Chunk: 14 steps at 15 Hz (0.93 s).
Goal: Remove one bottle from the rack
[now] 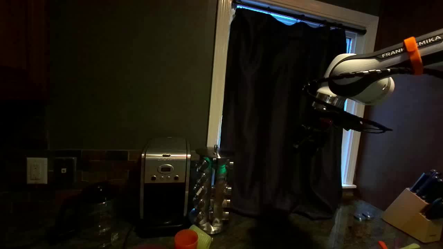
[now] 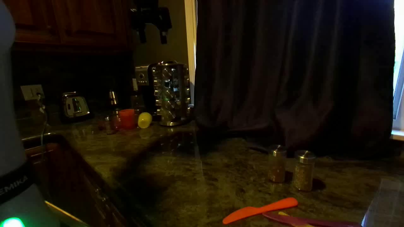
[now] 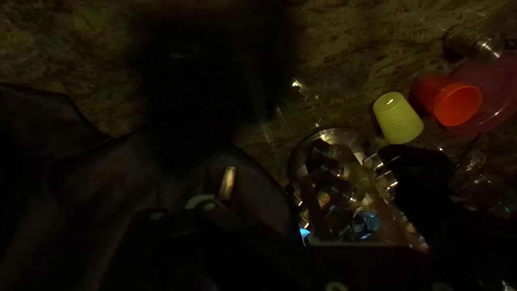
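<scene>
The robot arm [image 1: 361, 80] reaches in from the right of an exterior view, held high, presumably so that it clears everything on the granite countertop [image 2: 233, 176]. Its jaws point downward, released and spread apart, with nothing visible between them, as suits a grasp not yet made. Left of centre in an exterior view, the spice rack [image 2: 172, 123] stands upright on its round metal base, with the jaws higher up at the upper left; whether they hang directly over it is hard to tell. Its bottles [image 2: 170, 95] seem to sit slanted in tiers, capped ends outward, probably so each can be drawn out by the cap; a straight-down approach may need tilting. The coffee maker [image 1: 166, 173] just beside the rack likely limits access on that flank, and the yellow cup [image 3: 398, 118], lying nearby, could be knocked. Two spice jars [image 2: 304, 173] stand upright at lower right, well away from the jaws, so the bottle wanted is presumably one in the rack.
</scene>
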Each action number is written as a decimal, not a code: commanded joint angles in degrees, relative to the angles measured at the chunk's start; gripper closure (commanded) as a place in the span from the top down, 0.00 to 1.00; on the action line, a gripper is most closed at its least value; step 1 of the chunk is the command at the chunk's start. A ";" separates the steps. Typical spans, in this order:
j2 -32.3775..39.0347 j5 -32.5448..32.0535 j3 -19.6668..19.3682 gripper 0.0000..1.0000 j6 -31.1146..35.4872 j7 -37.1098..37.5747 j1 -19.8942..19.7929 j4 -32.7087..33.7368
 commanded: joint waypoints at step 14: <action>0.55 -0.84 2.53 1.00 -1.70 4.32 -1.18 0.70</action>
